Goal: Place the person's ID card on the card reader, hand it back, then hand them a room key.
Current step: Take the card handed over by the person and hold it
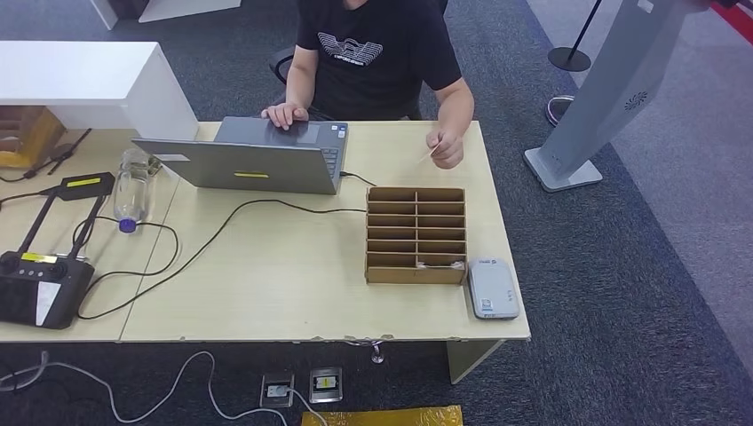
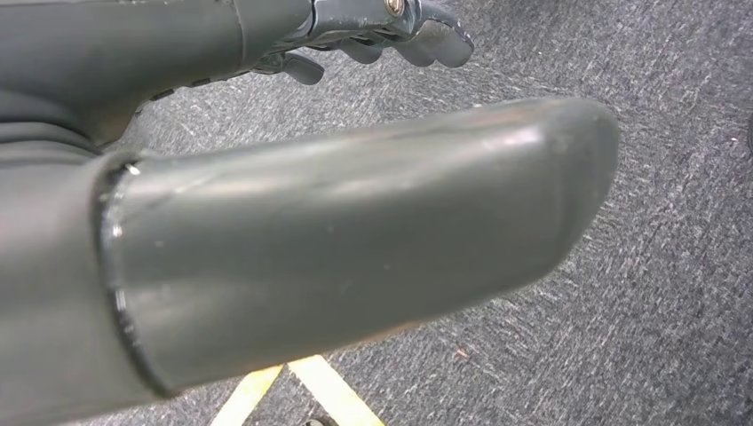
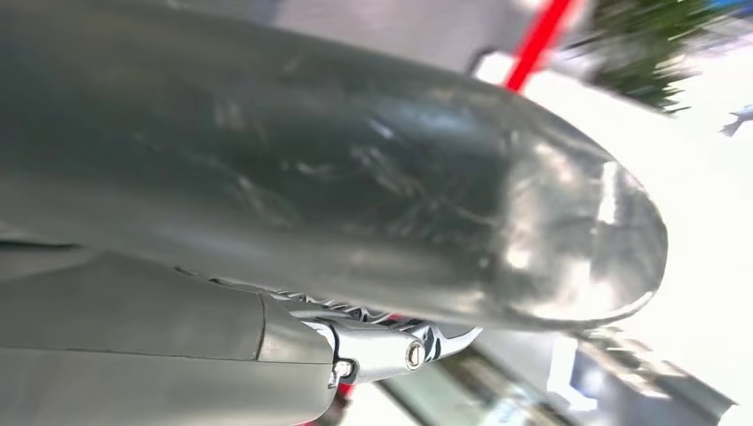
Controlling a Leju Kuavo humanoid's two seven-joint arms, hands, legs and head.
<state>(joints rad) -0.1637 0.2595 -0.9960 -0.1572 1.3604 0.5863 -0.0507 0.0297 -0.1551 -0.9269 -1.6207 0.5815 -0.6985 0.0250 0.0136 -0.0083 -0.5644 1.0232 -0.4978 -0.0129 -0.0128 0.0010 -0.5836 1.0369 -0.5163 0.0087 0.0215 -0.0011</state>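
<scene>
Across the wooden desk (image 1: 284,284) sits a person in a black T-shirt, pinching a thin ID card (image 1: 428,154) in one hand (image 1: 448,147) over the far right corner. The grey card reader (image 1: 493,287) lies at the desk's front right. Beside it stands a cardboard slot organiser (image 1: 416,234), with a room key card (image 1: 439,264) in its front row. My left hand (image 2: 355,231) hangs over grey carpet, thumb and fingers (image 2: 426,35) apart, holding nothing. My right hand (image 3: 355,222) is also bare, its thumb extended against a blurred background.
An open laptop (image 1: 257,160) stands at the far middle with the person's other hand on it. A water bottle (image 1: 131,188), a black controller (image 1: 40,284) and trailing cables occupy the left. A white kiosk stand (image 1: 604,98) rises beyond the desk's right end.
</scene>
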